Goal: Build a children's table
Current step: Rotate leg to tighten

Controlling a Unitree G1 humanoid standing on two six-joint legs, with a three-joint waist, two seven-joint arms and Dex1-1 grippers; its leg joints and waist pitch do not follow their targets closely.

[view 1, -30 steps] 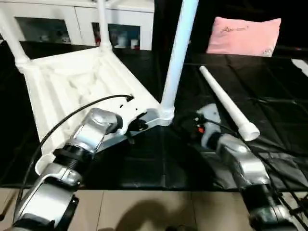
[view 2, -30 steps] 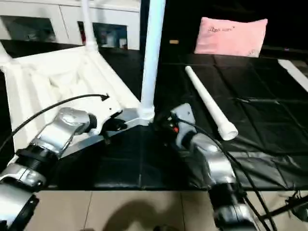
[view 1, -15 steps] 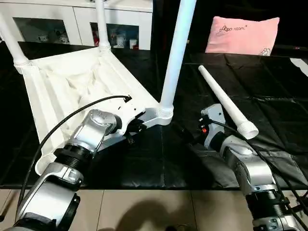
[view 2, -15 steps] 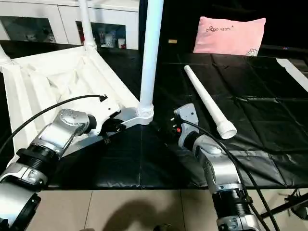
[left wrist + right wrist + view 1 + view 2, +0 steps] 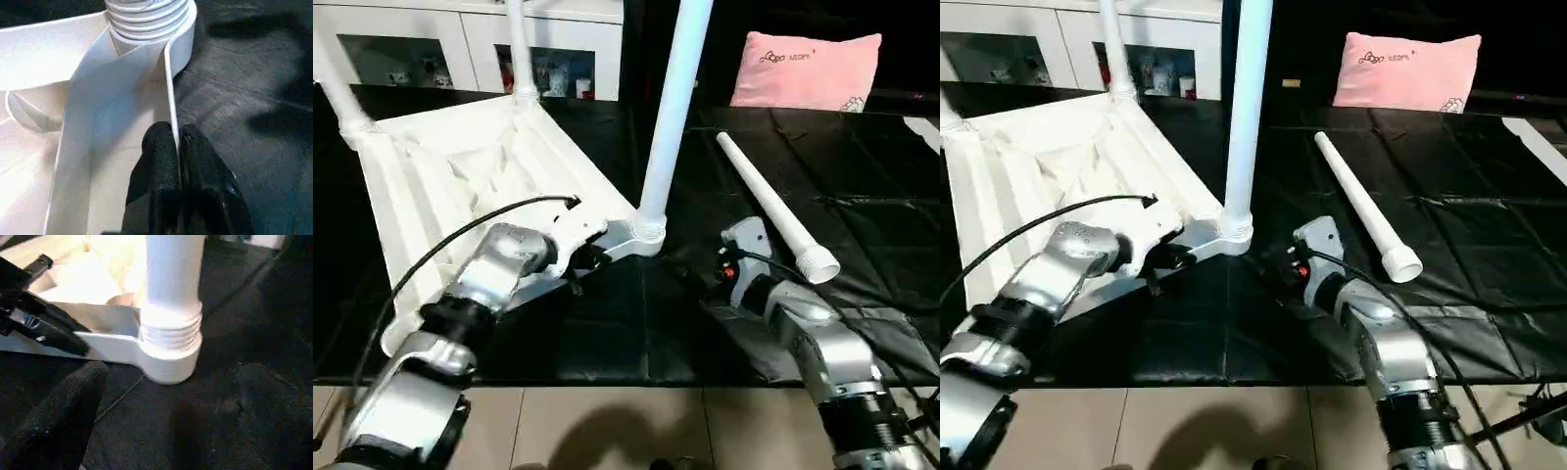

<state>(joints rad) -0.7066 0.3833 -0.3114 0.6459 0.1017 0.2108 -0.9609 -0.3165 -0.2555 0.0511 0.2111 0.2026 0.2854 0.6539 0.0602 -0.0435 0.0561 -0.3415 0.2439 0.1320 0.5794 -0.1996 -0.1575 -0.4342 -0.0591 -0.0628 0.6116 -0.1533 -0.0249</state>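
Moving our right gripper (image 5: pixel 122 426), fingers spread, toward the seated leg (image 5: pixel 672 108), we keep the left gripper (image 5: pixel 177 147) pinching the upturned table's rim (image 5: pixel 172 93) at near centre; slippage could topple it.

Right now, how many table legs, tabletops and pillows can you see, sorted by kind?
Legs standing in the tabletop's corner sockets: 3 (near one, far ones and)
Loose leg lying on the black mat: 1
White tabletop, upside down, its rim pinched by the left gripper: 1
Pink pillow: 1
Total: 6
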